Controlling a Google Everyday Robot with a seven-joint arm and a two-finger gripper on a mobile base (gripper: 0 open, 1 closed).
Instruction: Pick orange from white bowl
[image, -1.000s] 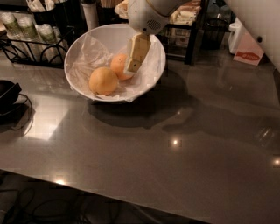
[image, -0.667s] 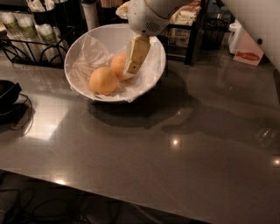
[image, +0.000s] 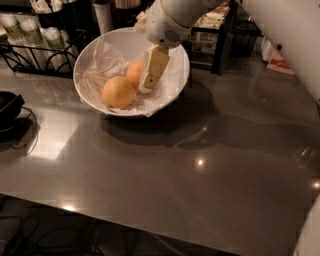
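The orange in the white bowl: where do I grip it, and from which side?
Probably across the round middle of the orange, coming from above: the wall of the white bowl rises near its left, and the smaller fruit crowds its far right. The gripper sits in the bowl, right of that fruit.

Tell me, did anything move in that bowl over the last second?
Barely. The pincer has dipped slightly lower into the white bowl, ending close beside the smaller fruit. It has not lifted anything. The orange, the smaller fruit and the bowl lie where they were.
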